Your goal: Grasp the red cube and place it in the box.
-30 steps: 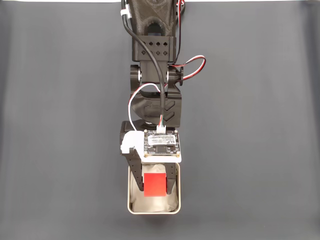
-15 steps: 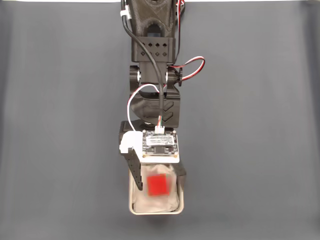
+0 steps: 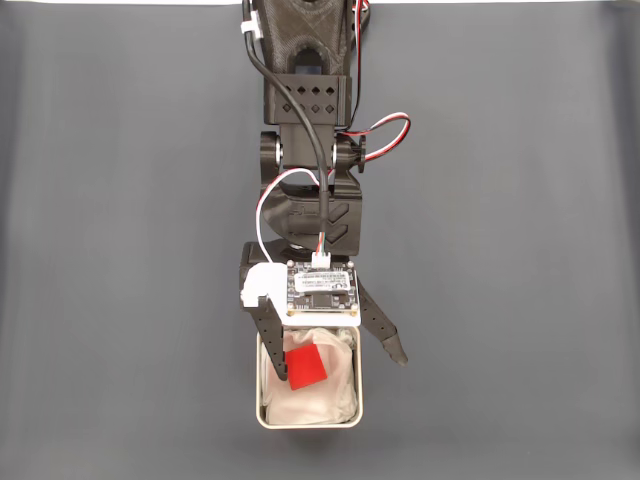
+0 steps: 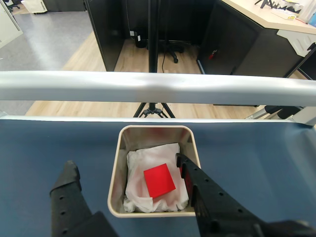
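A dark grey table mat (image 3: 520, 250); beyond it, a tripod (image 4: 153, 106) on wooden floor (image 4: 98, 59).

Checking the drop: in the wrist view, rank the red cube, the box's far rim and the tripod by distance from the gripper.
From the gripper:
1. red cube, lying on the lining between the fingers.
2. box far rim, just beyond.
3. tripod, on the floor past the table edge.

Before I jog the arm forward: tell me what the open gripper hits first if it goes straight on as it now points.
Probably the small pale-rimmed square box: the gripper straddles its wall, one finger inside beside the bright red cube. Depth is unclear.
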You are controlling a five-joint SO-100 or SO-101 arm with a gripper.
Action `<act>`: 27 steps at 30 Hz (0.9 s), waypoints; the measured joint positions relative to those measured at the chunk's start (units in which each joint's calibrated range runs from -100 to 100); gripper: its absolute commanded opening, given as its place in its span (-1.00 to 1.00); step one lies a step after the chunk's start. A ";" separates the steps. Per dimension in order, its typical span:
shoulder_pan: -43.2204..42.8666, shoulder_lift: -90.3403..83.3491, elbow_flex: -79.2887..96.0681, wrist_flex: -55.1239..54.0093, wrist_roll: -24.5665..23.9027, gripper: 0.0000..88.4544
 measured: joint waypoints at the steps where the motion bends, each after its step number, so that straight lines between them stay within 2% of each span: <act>1: 0.00 0.00 0.00 -0.16 0.00 0.06; 27: 0.52 0.00 0.18 -0.64 -0.54 0.06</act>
